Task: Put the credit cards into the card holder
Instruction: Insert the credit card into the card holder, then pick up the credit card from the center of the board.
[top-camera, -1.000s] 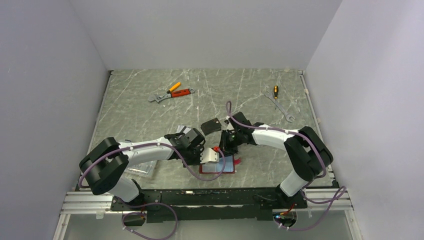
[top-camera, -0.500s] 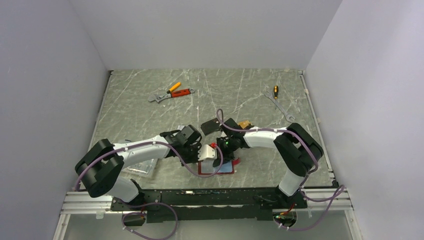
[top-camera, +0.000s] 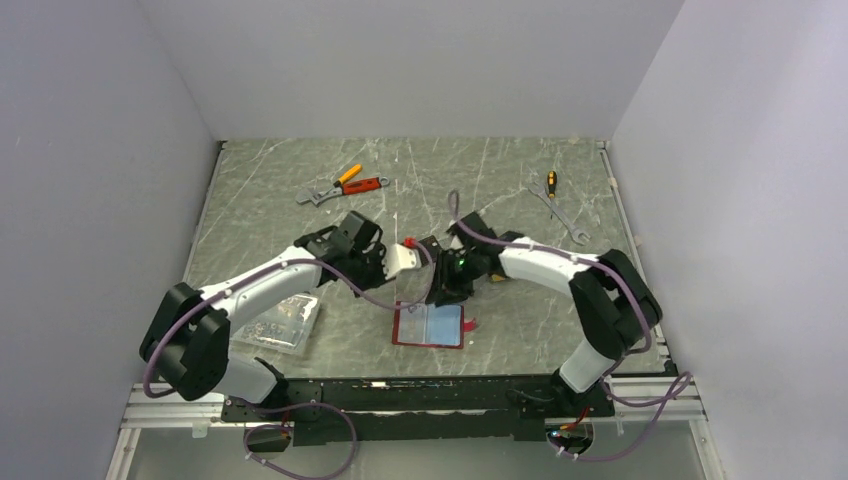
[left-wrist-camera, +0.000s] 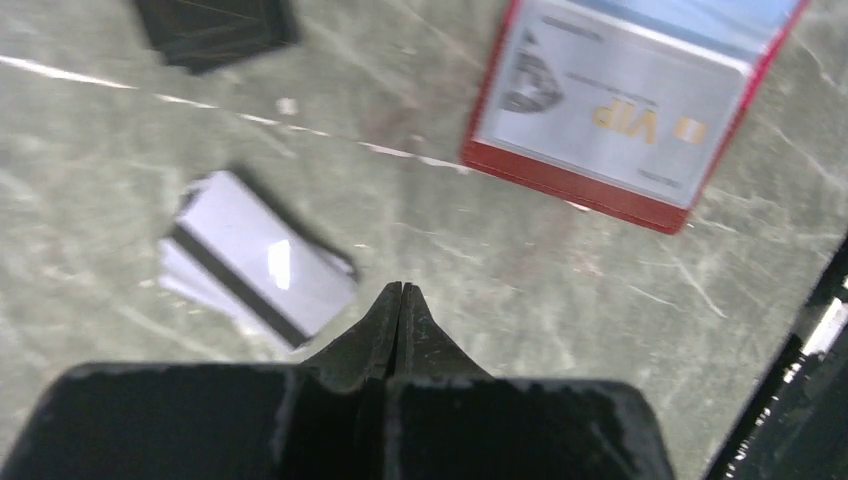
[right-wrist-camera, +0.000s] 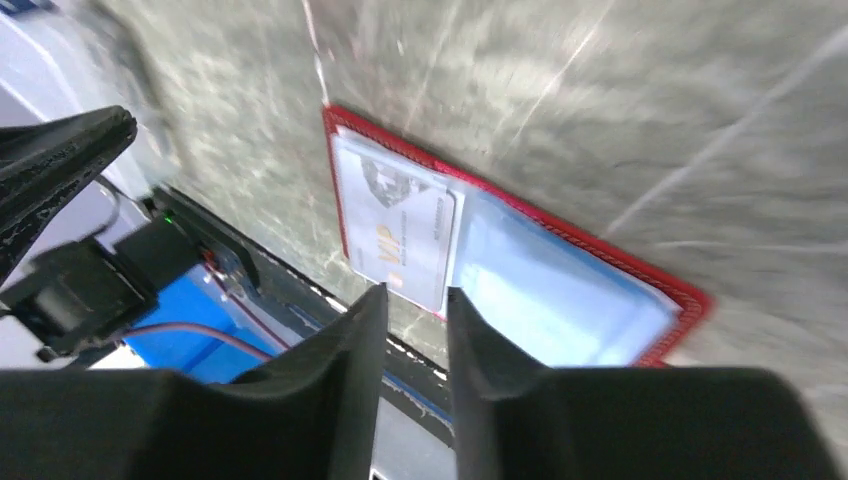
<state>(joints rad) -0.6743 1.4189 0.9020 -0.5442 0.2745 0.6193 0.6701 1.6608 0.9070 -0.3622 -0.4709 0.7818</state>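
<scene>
Silver credit cards, on the far side of the card holder, lie by the shut left gripper, which should open before pinching one; the right gripper is slightly open, empty.

The grey marbled table carries an open red card holder near the middle and a clear plastic box near left. Far left lie pliers and a wrench. Far right lie a screwdriver and a second wrench. A small stack of cards and a black rectangle lie apart from the holder.
</scene>
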